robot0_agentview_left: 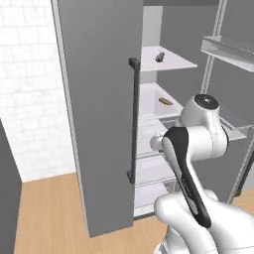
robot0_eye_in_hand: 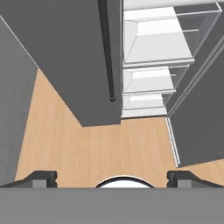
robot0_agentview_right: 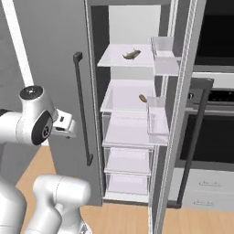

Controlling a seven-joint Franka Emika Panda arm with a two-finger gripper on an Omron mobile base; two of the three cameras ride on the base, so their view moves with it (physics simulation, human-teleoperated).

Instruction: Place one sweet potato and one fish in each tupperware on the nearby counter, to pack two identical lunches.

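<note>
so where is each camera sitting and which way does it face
Left base view: behind the arm on its left, facing the open fridge; arm rises lower right.
Right base view: behind on the right, facing the same fridge shelves and the oven; arm at lower left.
Hand view: on the hand, looking down at the wooden floor and the fridge's lower drawers; open gripper at the bottom.
Both base views share the fish on the top shelf and the sweet potato one shelf below.

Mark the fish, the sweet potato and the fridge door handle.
fish [robot0_agentview_right: 131, 55]: right base view, mid-body, on the top fridge shelf.
sweet potato [robot0_agentview_right: 143, 98]: right base view, centre, on the second shelf.
fridge door handle [robot0_agentview_right: 82, 109]: right base view, middle of the dark bar.
</note>
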